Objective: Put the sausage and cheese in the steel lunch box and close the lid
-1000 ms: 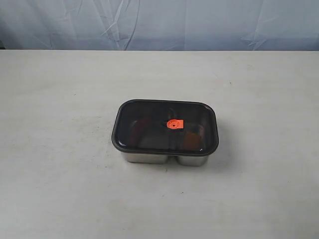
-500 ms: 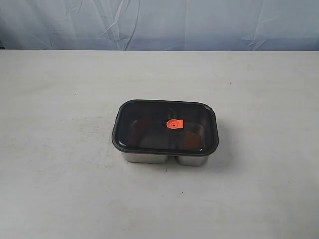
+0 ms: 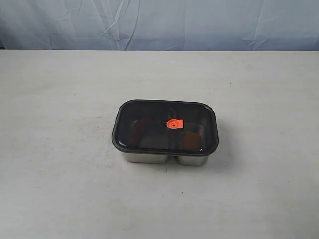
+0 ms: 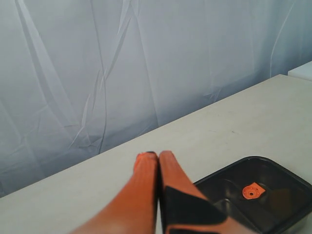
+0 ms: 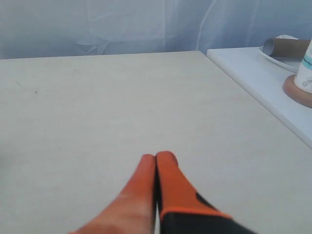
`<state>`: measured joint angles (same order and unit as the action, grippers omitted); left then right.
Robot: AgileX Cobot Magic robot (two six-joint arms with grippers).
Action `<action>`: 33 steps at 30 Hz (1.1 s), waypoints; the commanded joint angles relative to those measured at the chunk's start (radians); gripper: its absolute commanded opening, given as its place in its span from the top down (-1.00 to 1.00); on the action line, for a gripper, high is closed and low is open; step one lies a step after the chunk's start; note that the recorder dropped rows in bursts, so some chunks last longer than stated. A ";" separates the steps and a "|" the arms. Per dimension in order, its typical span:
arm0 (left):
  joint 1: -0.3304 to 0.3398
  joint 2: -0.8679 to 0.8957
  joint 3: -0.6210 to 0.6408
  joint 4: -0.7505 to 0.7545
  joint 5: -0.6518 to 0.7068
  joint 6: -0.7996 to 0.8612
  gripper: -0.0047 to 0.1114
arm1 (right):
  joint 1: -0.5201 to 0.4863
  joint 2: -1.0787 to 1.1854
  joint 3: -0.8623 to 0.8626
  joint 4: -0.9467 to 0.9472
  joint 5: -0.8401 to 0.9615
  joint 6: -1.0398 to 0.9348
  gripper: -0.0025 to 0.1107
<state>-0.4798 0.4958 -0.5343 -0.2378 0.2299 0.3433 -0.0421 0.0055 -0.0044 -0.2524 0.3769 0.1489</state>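
**Lid on the box, both my grippers closed and clear of it**

The steel lunch box [image 3: 164, 159] stands near the middle of the table [image 3: 60, 174], its long axis running side to side across the exterior view. The lid [image 3: 149, 124] lies flat over it and covers the whole rim, with the orange valve [image 3: 174, 124] at its centre. Through the dark plastic I can only make out dim shapes in the two compartments, so I cannot say for sure which one holds the sausage and which the cheese. Nothing lies loose on the table around the box.

My left gripper [image 4: 158, 157] has its orange fingers pressed together with nothing between them. It hangs above the table, and the lidded box lies just beyond its tips and off to one side, lower than the fingers. My right gripper [image 5: 156, 157] is closed and empty too. It faces bare tabletop with no box in its view. Neither arm shows in the exterior view, so both are well back from the box.

I judge the task to be at or near its end. Whether the lid is pressed home all round, I cannot tell. If it needs a last push, my left arm looks the nearer, and it would have to come down onto the lid's flat top beside the valve.
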 commanded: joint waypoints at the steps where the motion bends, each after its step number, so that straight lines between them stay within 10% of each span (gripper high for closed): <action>1: -0.001 -0.007 0.005 -0.004 0.002 -0.001 0.92 | -0.004 -0.006 0.004 -0.008 -0.013 -0.007 0.96; 14: 0.010 -0.022 0.025 0.050 -0.005 0.005 0.92 | -0.004 -0.006 0.004 -0.005 -0.013 -0.007 0.96; 23: 0.352 -0.195 0.284 0.043 0.019 -0.243 0.92 | -0.004 -0.006 0.004 -0.005 -0.013 -0.007 0.96; 33: 0.568 -0.474 0.506 0.090 0.071 -0.324 0.92 | -0.004 -0.006 0.004 -0.005 -0.011 -0.007 0.96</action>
<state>0.0728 0.0431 -0.0582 -0.1575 0.2991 0.0304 -0.0421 0.0055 -0.0044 -0.2524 0.3769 0.1463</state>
